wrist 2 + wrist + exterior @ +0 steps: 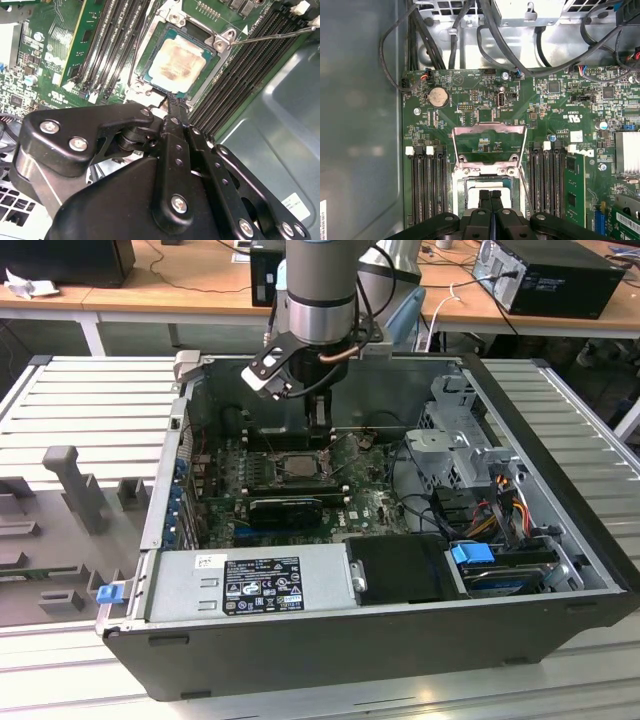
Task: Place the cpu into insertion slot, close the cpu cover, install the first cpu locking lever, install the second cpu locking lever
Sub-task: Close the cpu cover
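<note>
The cpu (176, 62) already lies flat in the slot (461, 192), pale smeared face up, so step 1 of 4 looks done. The cover (489, 131) stands swung open on its hinge, on the side of the slot away from the claw, with green board showing through its cut-out. 2 thin levers jut out free beside the slot, unlatched. Closing the cover is, to my eye, the step in hand.

The claw (490, 196) hangs low inside the case (350, 650), right over the cpu's near edge. Its 2 fingers are pressed together with nothing between them. I can't tell whether the tips touch the chip.

Shutting the cover calls for a push on the frame's upper bar, so it tips over and down onto the chip. The push has to keep off the levers and the memory slots (427, 185) on either side.

As for writing, the power supply (320, 560) carries a large printed label (262, 585) and a white sticker (296, 205) sits on the case wall. The board has small white lettering. I leave all of it unread.
</note>
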`<state>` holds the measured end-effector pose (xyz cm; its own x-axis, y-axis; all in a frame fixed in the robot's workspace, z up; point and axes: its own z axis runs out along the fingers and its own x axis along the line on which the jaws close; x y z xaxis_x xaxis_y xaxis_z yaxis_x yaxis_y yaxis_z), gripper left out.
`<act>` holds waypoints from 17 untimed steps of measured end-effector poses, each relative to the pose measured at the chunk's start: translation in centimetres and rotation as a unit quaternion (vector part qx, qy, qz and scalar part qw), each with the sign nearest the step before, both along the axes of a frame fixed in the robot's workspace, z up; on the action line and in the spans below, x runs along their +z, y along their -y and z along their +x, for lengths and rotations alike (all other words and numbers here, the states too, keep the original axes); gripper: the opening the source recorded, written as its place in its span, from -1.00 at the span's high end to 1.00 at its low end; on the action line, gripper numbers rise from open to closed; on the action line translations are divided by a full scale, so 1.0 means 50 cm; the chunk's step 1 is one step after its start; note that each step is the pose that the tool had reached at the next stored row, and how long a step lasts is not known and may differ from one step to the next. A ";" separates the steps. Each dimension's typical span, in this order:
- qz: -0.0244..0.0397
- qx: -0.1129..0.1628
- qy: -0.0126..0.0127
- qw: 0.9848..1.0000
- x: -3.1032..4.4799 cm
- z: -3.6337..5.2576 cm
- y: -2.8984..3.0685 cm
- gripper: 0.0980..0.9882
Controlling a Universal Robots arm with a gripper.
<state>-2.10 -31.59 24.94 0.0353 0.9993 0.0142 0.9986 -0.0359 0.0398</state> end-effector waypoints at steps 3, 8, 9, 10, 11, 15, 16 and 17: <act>0.000 0.000 0.000 1.000 0.009 0.000 0.000 0.98; 0.000 0.000 0.000 1.000 0.021 0.000 0.000 0.98; 0.000 0.000 0.000 1.000 0.023 0.000 0.000 0.98; 0.000 0.000 0.000 1.000 0.024 0.000 0.000 0.98; 0.000 0.000 0.000 1.000 0.025 0.000 0.000 0.98; 0.000 0.000 0.000 1.000 0.028 0.000 -0.001 0.98; 0.000 0.000 0.000 1.000 0.028 0.000 -0.001 0.98; 0.000 0.000 0.000 1.000 0.029 0.000 -0.001 0.98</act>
<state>-2.10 -31.56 26.39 0.0354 0.9993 0.0143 0.9986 -0.0360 0.0399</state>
